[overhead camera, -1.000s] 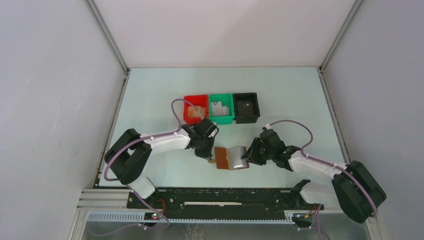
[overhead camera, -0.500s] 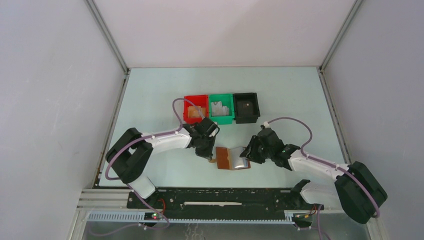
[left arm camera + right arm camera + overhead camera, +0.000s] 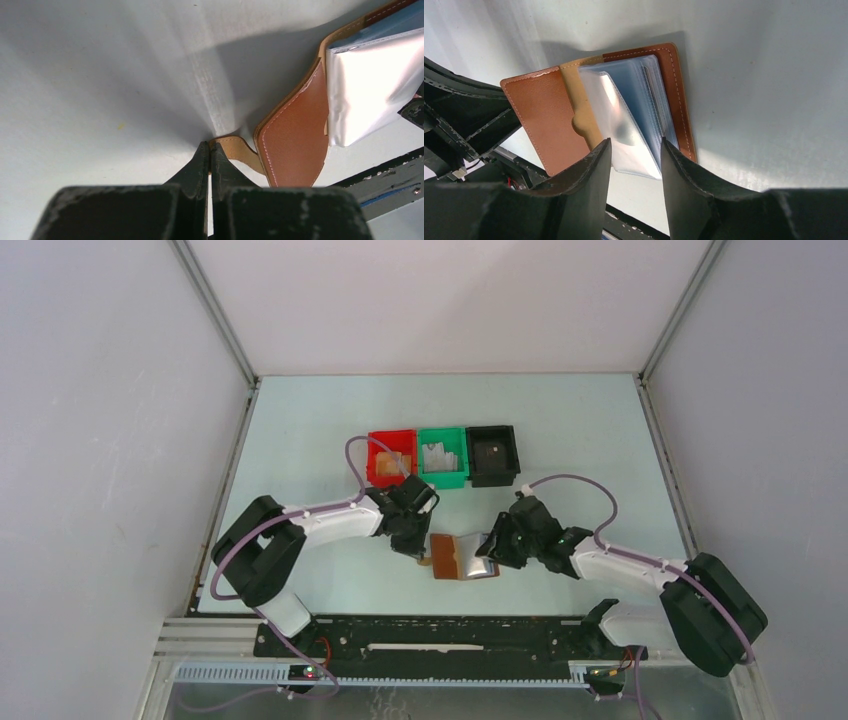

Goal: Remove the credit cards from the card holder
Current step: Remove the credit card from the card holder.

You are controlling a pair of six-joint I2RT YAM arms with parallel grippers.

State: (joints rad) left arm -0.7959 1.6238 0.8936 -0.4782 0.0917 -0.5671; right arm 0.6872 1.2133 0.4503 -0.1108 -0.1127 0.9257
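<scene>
The brown leather card holder (image 3: 461, 557) lies open on the table in front of the bins. My left gripper (image 3: 209, 148) is shut on its little brown side tab (image 3: 239, 151) at the holder's left edge (image 3: 424, 558). In the right wrist view the holder (image 3: 543, 119) shows clear and blue-grey plastic sleeves (image 3: 634, 115) fanned open. My right gripper (image 3: 636, 146) is open, its fingertips on either side of the sleeves' near edge; it sits at the holder's right side (image 3: 491, 549). No dark card shows; any cards are hidden in the sleeves.
Red bin (image 3: 391, 458), green bin (image 3: 442, 456) and black bin (image 3: 493, 454) stand in a row just behind the holder, the red and green ones with pale pieces inside. The black rail (image 3: 450, 636) runs along the table's near edge.
My right gripper has crept left toward the card holder's right side. The left gripper has stayed put on the tab.
</scene>
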